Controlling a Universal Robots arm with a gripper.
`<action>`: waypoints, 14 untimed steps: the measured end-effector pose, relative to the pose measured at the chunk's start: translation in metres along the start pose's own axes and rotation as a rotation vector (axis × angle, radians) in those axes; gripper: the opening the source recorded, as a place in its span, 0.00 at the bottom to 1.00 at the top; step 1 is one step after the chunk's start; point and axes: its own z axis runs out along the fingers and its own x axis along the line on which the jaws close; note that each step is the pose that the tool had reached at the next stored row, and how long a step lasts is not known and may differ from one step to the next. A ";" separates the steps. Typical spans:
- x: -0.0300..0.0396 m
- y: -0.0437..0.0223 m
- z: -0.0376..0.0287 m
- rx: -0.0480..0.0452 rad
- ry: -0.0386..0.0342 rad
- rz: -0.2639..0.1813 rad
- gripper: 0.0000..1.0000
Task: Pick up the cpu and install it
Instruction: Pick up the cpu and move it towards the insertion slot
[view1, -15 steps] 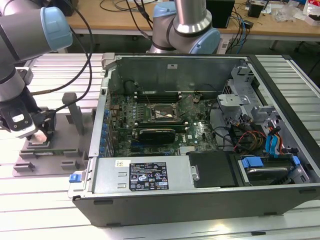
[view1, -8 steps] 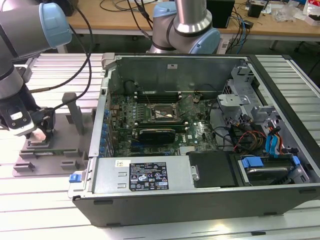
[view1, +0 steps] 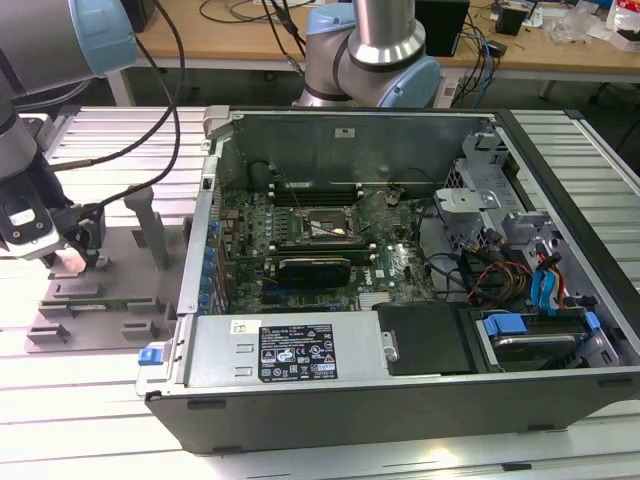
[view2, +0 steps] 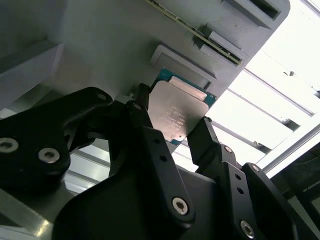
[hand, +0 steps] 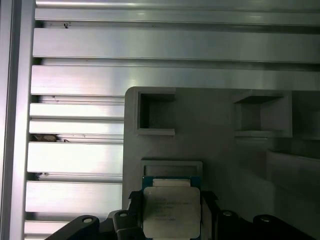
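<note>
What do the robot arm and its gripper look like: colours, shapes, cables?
The arm is made of round grey metal tubes with pale blue joint caps. Black cables hang beside it. The gripper has black angular fingers fastened with silver screws.

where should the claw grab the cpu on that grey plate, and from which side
Grip the cpu by two opposite thin side edges, coming straight down from above. It lies flat on the grey fixture plate with its shiny metal top facing up, so the broad face offers nothing to pinch and the rim looks like the only hold. The claw has closed on it on that line.
</note>
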 end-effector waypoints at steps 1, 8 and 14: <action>0.0000 0.0000 0.0000 0.0000 -0.0001 0.000 0.55; 0.0000 0.0001 -0.0022 0.0001 0.0000 0.000 0.55; 0.0001 0.0007 -0.0156 0.0000 0.0000 0.000 0.55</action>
